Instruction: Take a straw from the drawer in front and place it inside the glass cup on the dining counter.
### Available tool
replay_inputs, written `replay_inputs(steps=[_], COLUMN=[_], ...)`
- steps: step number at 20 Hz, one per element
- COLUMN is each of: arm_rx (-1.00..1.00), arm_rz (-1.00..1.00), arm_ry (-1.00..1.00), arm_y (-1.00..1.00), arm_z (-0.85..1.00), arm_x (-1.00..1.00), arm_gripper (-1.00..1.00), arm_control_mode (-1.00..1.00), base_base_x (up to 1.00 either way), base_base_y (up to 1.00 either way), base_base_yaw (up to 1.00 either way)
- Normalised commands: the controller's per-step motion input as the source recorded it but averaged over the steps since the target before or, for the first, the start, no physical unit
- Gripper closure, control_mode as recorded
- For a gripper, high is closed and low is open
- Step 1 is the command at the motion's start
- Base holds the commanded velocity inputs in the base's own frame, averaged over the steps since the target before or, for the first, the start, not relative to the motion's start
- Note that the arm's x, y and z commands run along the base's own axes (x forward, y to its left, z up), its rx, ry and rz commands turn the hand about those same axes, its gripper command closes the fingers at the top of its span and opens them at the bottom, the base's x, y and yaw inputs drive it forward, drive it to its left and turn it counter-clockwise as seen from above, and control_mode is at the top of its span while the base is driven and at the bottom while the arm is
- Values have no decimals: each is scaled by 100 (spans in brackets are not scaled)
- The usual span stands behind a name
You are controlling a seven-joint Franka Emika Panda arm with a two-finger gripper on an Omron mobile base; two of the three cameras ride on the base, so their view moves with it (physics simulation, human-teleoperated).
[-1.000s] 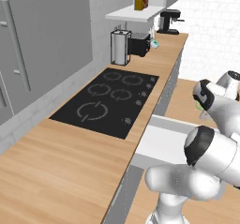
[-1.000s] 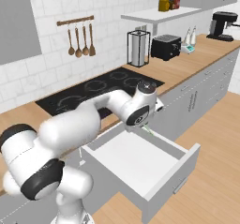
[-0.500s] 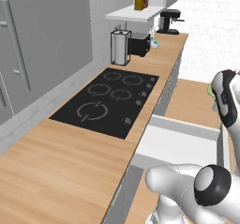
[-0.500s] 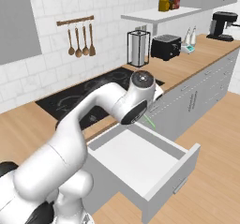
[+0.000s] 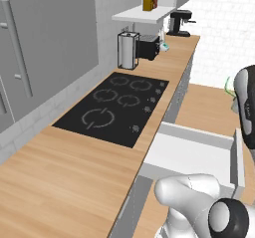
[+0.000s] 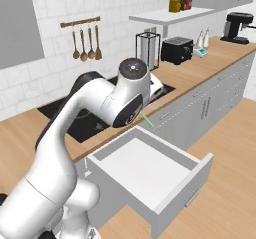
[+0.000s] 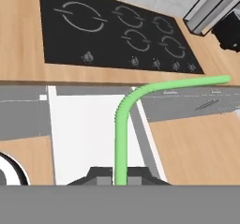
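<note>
In the hand view, my gripper is shut on the bright green straw, which rises from between the tips and bends off to the right. It hangs above the open drawer, whose pale inside is bare. In the right base view, a short piece of the straw pokes out from behind my arm, above the drawer. The left base view has the drawer pulled out below the worktop and a sliver of green straw at the right edge. The glass cup and the dining counter are out of view.
A black stovetop lies in the wooden worktop behind the drawer. Further along stand a paper towel holder, a toaster and a coffee machine. Wooden utensils hang on the wall. Open wood floor lies to the right.
My arm has swung up and away from the drawer with the straw held; in the left base view the hand has slid to the right edge. The drawer stays open.
</note>
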Motion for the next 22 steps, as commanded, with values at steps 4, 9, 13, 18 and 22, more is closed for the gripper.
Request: replay_inputs(steps=[4, 9, 13, 18, 22], arm_rx=[-4, -7, 0, 0, 0], arm_rz=[0, 1, 0, 0, 0], arm_ry=[0, -1, 0, 0, 0], arm_y=[48, 45, 0, 0, 0], arm_z=[1, -4, 0, 0, 0], arm_x=[-18, -20, 0, 0, 0], arm_gripper=[100, 100, 100, 100, 100], arm_control_mode=[-100, 100, 100, 100, 100], base_base_x=[0, -8, -74, -85, -65], base_base_y=[0, 5, 2, 0, 0], base_base_yaw=[0, 0, -10, -40, -54])
